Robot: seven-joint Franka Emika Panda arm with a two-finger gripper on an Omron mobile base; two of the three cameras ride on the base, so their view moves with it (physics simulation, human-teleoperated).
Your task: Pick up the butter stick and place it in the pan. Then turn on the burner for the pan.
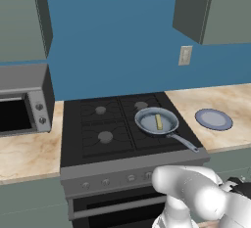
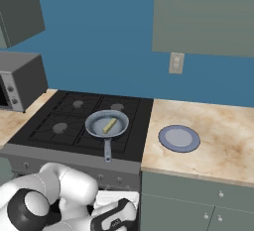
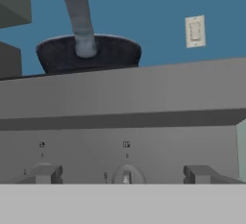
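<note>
The butter stick [image 1: 159, 122] already lies inside the pan [image 1: 156, 121], a pale yellow bar at about the middle of the skillet, so the first half of the task looks done. The pan sits on the burner [image 2: 107, 126] at the front right of the black stovetop [image 1: 93, 124], just right of centre in the left base view, with its long handle [image 1: 185, 143] running toward the lower right over the front edge. What is left, as far as I can judge, is turning the knob that feeds this burner.

The hand view supports that reading: it looks straight at the grey control panel [image 3: 120, 141] from low down, with the pincer [image 3: 123, 174] spread wide open and empty, one dark fingertip at the lower left and one at the lower right of the frame. Between them sits a round knob [image 3: 126, 175], not yet touched as far as I can see. Above the panel the pan's dark underside and handle rise at the upper left.

The base views show the butter in the pan and the blue-grey plate [image 2: 179, 138] on the marbled surface [image 2: 223, 141] to the right of the stove. The hand view alone gives the knob markings.
</note>
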